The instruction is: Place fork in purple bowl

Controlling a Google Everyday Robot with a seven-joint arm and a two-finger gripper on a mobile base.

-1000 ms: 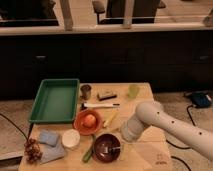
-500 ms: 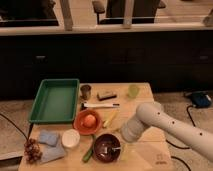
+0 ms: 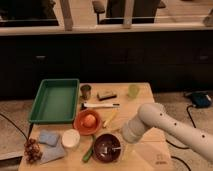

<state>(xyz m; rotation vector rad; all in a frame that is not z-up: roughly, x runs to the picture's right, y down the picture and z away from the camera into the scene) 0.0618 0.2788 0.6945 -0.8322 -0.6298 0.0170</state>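
The purple bowl point(image 3: 101, 149) stands at the front of the wooden table, right of centre. A thin silvery fork point(image 3: 114, 148) shows inside it, toward the right side. My gripper point(image 3: 123, 141) is at the end of the white arm, right over the bowl's right rim, and the arm's wrist hides most of it. I cannot tell whether it still touches the fork.
An orange bowl point(image 3: 87, 121) with an orange fruit sits behind the purple one. Around it are a small white bowl point(image 3: 70, 138), a green vegetable point(image 3: 90, 151), a yellow elongated object point(image 3: 110, 119), a white-handled utensil point(image 3: 100, 105), a green tray point(image 3: 55, 100), a metal cup point(image 3: 86, 91) and a green cup point(image 3: 133, 90).
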